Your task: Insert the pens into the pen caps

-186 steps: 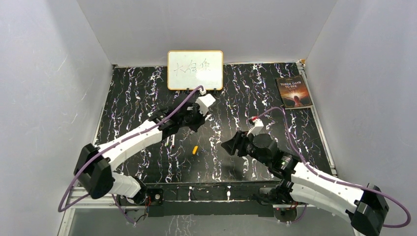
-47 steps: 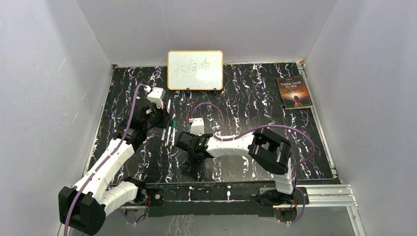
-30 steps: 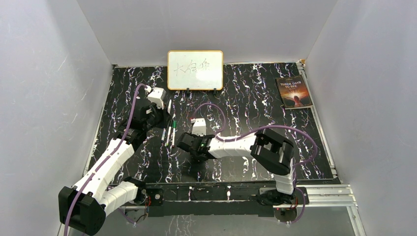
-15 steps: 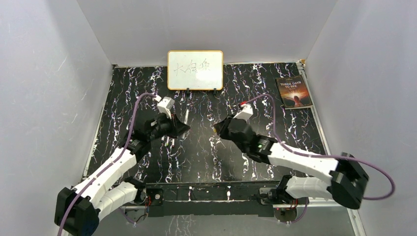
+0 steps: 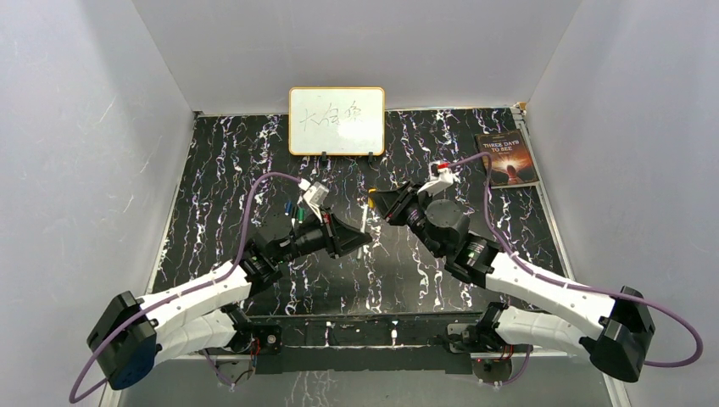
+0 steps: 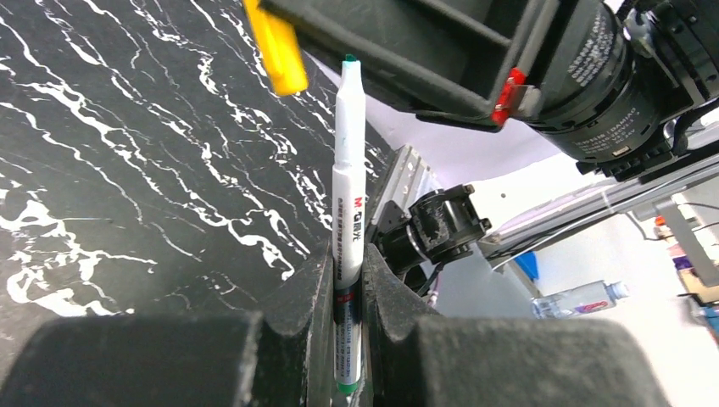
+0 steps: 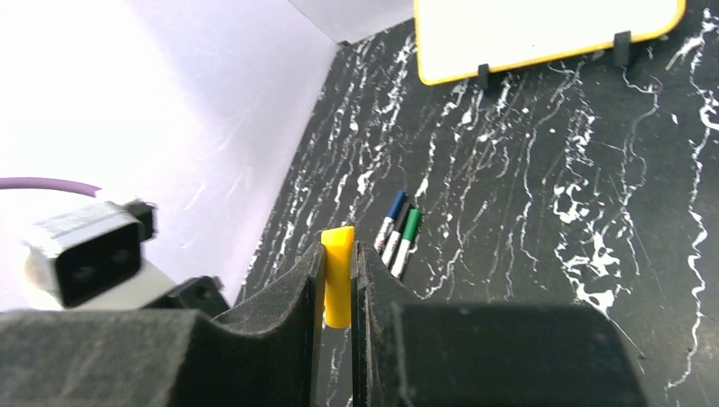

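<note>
We find the left gripper clenched on a whitish pen. Its fingers pinch the lower barrel, so most of the pen stands out beyond the fingertips, with the dark greenish tip outermost and uncapped.

The right gripper is clamped on the yellow cap, which sits between its two fingers and projects a little past them.

In the left wrist view the cap hangs just ahead of the pen tip and off to its left, close but apart. The tip is not in the cap.

From above, both grippers are held over the table, fingertips facing one another and near together.

Ahead of the right gripper and below it, three other pens lie side by side on the table, showing blue, black and green ends. We cannot tell whether these are fully capped.

Beyond them stands a whiteboard. A book lies well apart, off to the right gripper's right.
</note>
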`<action>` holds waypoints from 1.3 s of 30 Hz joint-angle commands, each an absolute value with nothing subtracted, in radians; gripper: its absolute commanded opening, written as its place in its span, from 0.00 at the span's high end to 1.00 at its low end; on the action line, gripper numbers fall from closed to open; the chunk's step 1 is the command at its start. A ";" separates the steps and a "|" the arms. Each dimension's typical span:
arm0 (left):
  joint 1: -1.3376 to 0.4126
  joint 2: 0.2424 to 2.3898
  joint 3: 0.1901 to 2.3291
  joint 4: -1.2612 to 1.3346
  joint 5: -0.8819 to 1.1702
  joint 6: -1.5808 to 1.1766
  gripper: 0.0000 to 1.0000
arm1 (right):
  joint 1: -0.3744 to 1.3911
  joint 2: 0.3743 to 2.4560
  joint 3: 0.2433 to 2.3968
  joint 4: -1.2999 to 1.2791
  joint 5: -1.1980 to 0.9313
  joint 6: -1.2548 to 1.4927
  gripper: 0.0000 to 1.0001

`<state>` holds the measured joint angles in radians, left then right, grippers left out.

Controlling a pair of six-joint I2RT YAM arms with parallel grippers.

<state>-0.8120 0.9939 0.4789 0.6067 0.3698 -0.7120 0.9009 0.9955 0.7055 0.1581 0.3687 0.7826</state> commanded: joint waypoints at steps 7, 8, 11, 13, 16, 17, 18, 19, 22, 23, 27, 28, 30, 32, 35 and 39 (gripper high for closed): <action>-0.869 1.047 0.459 0.835 0.265 -0.814 1.00 | 0.896 0.911 0.730 0.298 0.349 0.760 1.00; -0.869 1.048 0.461 0.838 0.264 -0.814 1.00 | 0.896 0.908 0.731 0.295 0.349 0.760 1.00; -0.870 1.053 0.467 0.838 0.260 -0.812 1.00 | 0.896 0.902 0.731 0.289 0.343 0.760 1.00; -0.869 1.057 0.476 0.834 0.265 -0.807 1.00 | 0.896 0.902 0.729 0.284 0.339 0.757 1.00; -0.873 1.068 0.488 0.827 0.280 -0.804 1.00 | 0.896 0.905 0.724 0.289 0.338 0.757 1.00; -0.876 1.069 0.489 0.825 0.281 -0.803 1.00 | 0.896 0.906 0.723 0.294 0.336 0.758 1.00; -0.877 1.068 0.491 0.819 0.280 -0.800 1.00 | 0.896 0.907 0.723 0.298 0.337 0.757 1.00; -0.880 1.066 0.490 0.815 0.281 -0.797 1.00 | 0.896 0.906 0.724 0.300 0.342 0.755 1.00; -0.881 1.054 0.480 0.820 0.275 -0.792 1.00 | 0.896 0.910 0.733 0.304 0.359 0.727 1.00; -0.881 1.049 0.477 0.819 0.272 -0.792 1.00 | 0.895 0.914 0.738 0.303 0.364 0.716 1.00; -0.881 1.044 0.485 0.792 0.273 -0.780 1.00 | 0.893 0.931 0.757 0.297 0.368 0.692 1.00; -0.881 1.043 0.483 0.795 0.274 -0.781 1.00 | 0.893 0.936 0.759 0.298 0.367 0.692 1.00; -0.881 1.047 0.484 0.799 0.279 -0.780 1.00 | 0.892 0.942 0.758 0.308 0.365 0.692 1.00; -0.881 1.049 0.485 0.795 0.279 -0.778 1.00 | 0.888 0.951 0.759 0.322 0.363 0.695 1.00; -0.881 1.050 0.484 0.792 0.280 -0.775 1.00 | 0.885 0.965 0.771 0.328 0.360 0.691 1.00; -0.881 1.046 0.490 0.777 0.280 -0.768 1.00 | 0.881 0.971 0.779 0.332 0.357 0.686 1.00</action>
<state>-0.8749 1.0702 0.4618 0.7647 0.2771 -0.7933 0.8879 0.9710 0.7162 0.2592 0.3489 0.7074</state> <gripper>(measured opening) 0.091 0.121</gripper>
